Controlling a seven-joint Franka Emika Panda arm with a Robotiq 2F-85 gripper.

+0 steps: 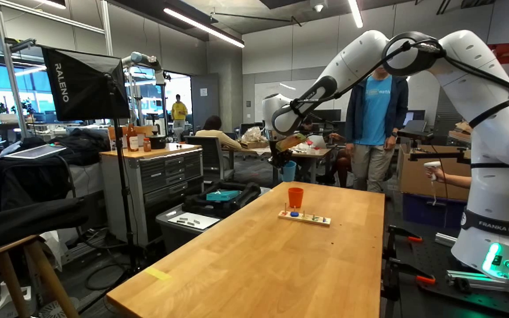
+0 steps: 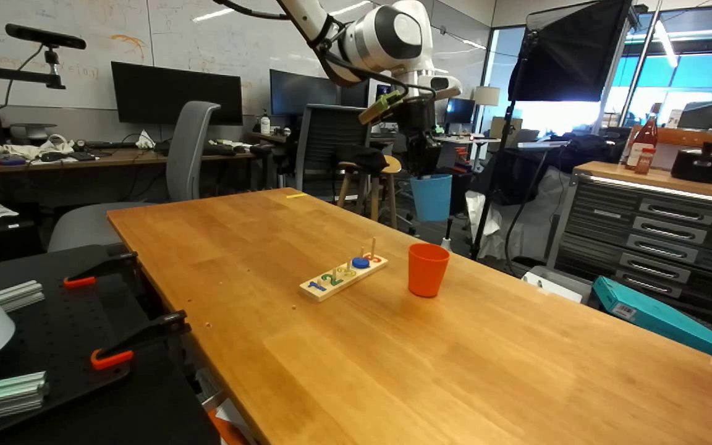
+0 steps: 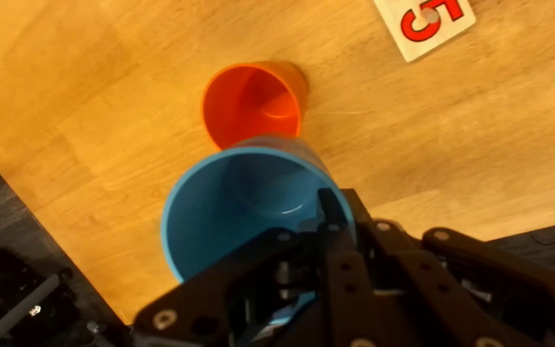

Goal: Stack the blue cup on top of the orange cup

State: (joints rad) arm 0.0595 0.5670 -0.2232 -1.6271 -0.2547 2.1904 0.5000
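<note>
Now, blue cup (image 2: 432, 199): in the air, mouth up and close to upright, at about twelve o'clock of the orange cup (image 2: 427, 272) in both exterior views, with a gap between them.
Pincer (image 3: 340, 202): clamped on the blue cup's wall at about three o'clock of its mouth in the wrist view, one finger inside, one outside.
Orange cup: standing mouth up on the surface (image 2: 547, 346), at twelve o'clock from the blue cup in the wrist view; not yet lined up, I judge.
Blue over orange: shift toward that twelve o'clock until both centres agree, then lower slowly with the blue cup level, so its base should slip inside.
Letting go of blue: wait until it seats, part the fingers gently and rise straight; on a deep descent the outer finger may catch the orange rim.
Numbered peg board (image 2: 343, 277): its visible end at two o'clock from the orange cup in the wrist view, apart; come in from six o'clock to spare it.
</note>
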